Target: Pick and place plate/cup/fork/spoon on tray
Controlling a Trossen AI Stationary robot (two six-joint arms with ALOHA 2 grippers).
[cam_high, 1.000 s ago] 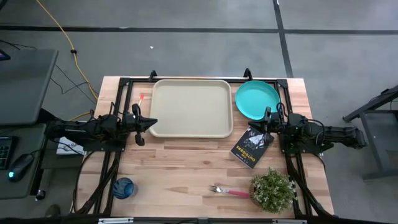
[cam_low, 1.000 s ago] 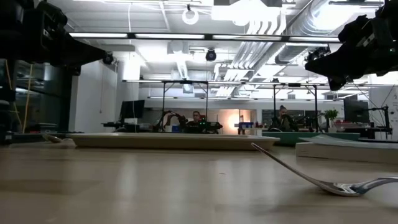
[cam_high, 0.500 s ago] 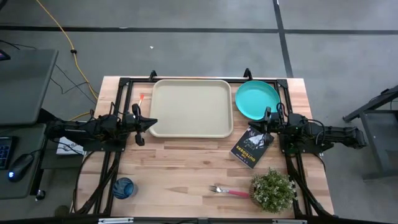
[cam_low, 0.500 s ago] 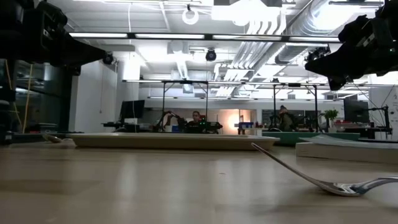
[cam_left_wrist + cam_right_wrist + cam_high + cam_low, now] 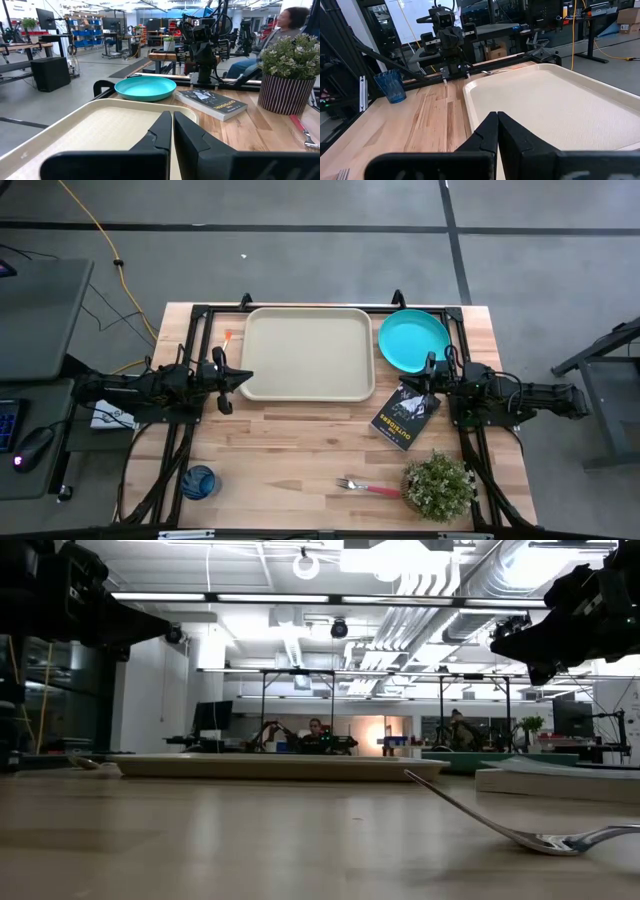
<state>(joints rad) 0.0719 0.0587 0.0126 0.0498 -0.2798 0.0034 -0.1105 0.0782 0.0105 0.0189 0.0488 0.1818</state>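
In the high view, the tray (image 5: 308, 353) is seen at the upper centre of the table (image 5: 300, 445), its long axis running left to right. The plate (image 5: 413, 340) is placed just beside the tray's right edge, in the upper right. The fork (image 5: 368, 487) is laid at the lower centre, its long axis left to right, tines pointed left and pinkish-red handle pointed right toward a potted plant (image 5: 438, 486). The cup (image 5: 199, 481) is stood upright at the lower left. A black book (image 5: 405, 416) is set at a slant between the tray and the plant. The spoon's orange handle (image 5: 229, 335) is glimpsed just left of the tray. The left end effector (image 5: 238, 380) is held at the tray's left edge, and the right end effector (image 5: 419, 387) between plate and book.

In the low view, the fork (image 5: 530, 828) is shown close at the lower right, its tines rising to the left; the tray (image 5: 270, 767) is seen edge-on behind it.

In the left wrist view, the left end effector (image 5: 172, 131) is shown with fingers pressed together, nothing held, above the tray (image 5: 75, 137); the plate (image 5: 145, 88), the book (image 5: 212, 101) and the plant (image 5: 289, 70) are seen beyond.

In the right wrist view, the right end effector (image 5: 497, 131) is likewise closed on nothing, over the tray (image 5: 560, 107); the cup (image 5: 390, 86) is seen at the upper left.
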